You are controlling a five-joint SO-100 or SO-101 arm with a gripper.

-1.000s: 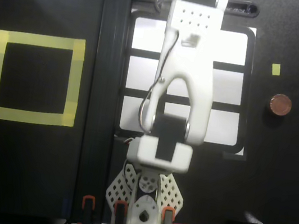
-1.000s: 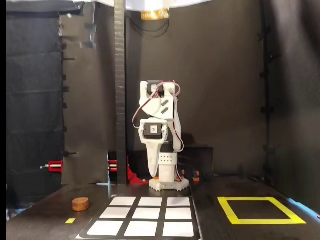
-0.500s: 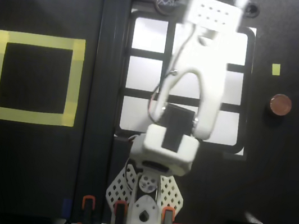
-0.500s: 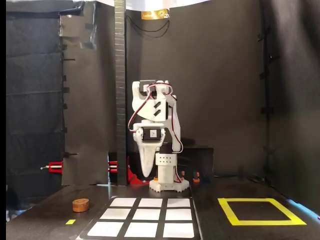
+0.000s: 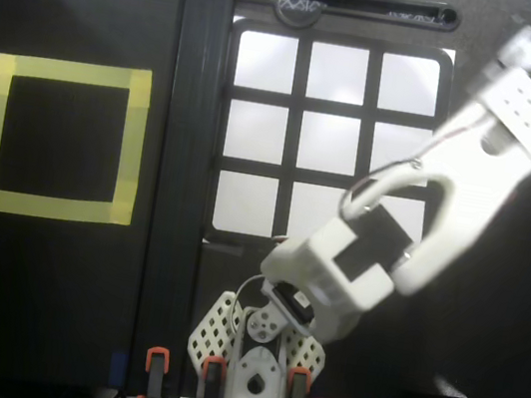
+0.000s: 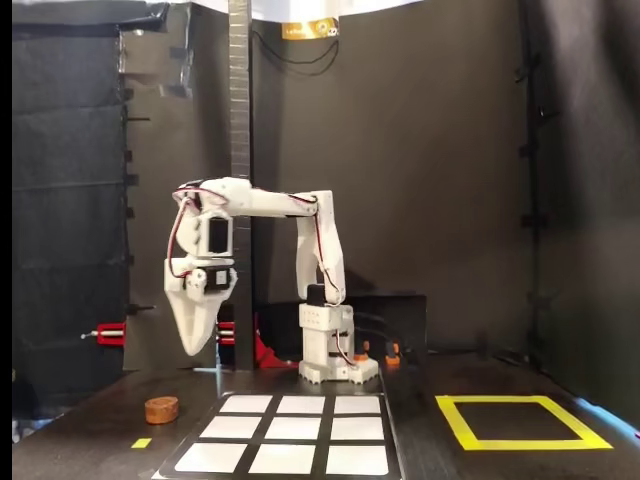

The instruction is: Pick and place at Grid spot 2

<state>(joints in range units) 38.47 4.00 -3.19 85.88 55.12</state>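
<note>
— White tool [image 6: 193, 345] hangs high, pointing down. Fingers look together, holding nothing.

— Where's the brown puck [image 6: 161, 409]?

— Near the surface's [image 6: 90, 440] front left edge in the fixed view, beside the grid [image 6: 290, 430]. Looks small, light, hard. Pinch its round sides.

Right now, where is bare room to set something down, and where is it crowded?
All nine cells of the grid are bare in the fixed view, Grid spot 2 included. The yellow-tape square is empty inside. Crowded: the corner beyond the grid, where the gripper hangs near a brown disc.
</note>
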